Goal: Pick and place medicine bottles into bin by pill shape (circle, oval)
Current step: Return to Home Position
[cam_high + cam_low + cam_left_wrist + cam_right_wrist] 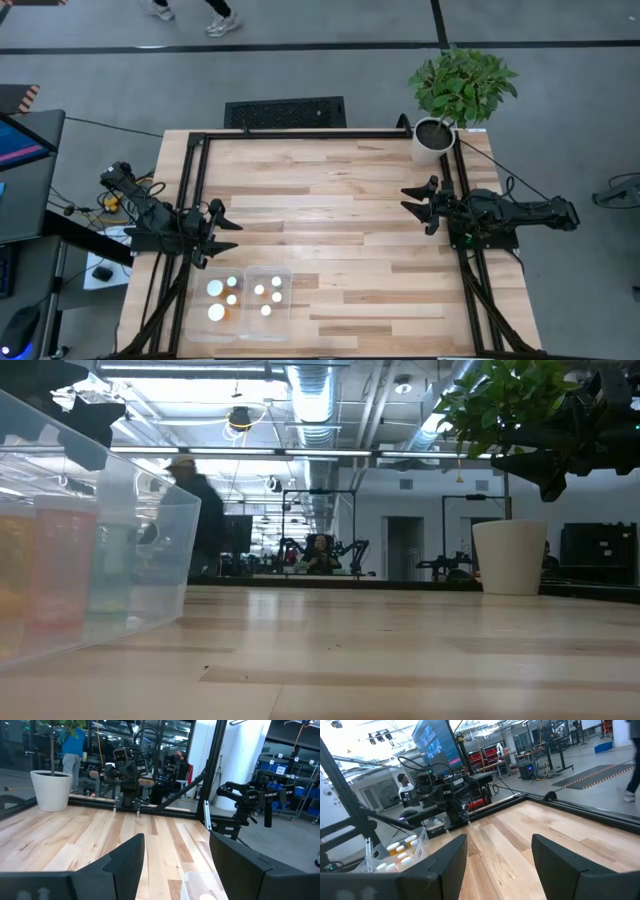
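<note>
While the left gripper (225, 222) hovered at the left side of the table (340, 200), near the bin (289, 272), its fingers (125, 862) were spread apart and held nothing. Seen from above, the clear bin sat at the table's edge on that same side, and all eight white-capped bottles (216, 312) stood inside it, four caps in each compartment. The right gripper (405, 199) hung well apart across the table, near a white plant pot (433, 141), and its fingers (451, 856) were likewise apart and empty. Sorting looked complete, so the step in hand was judged to be parking both grippers. Doing that well probably meant raising the left gripper before folding it away, since it sat nearest the bin and a low sweep could nudge the light tray or tip the bottles. The right gripper likely needed to mind only the pot. Slow, level retreats, with the jaws empty, seemed safest. Whether each bottle sat in the proper compartment by pill shape could not be told.
</note>
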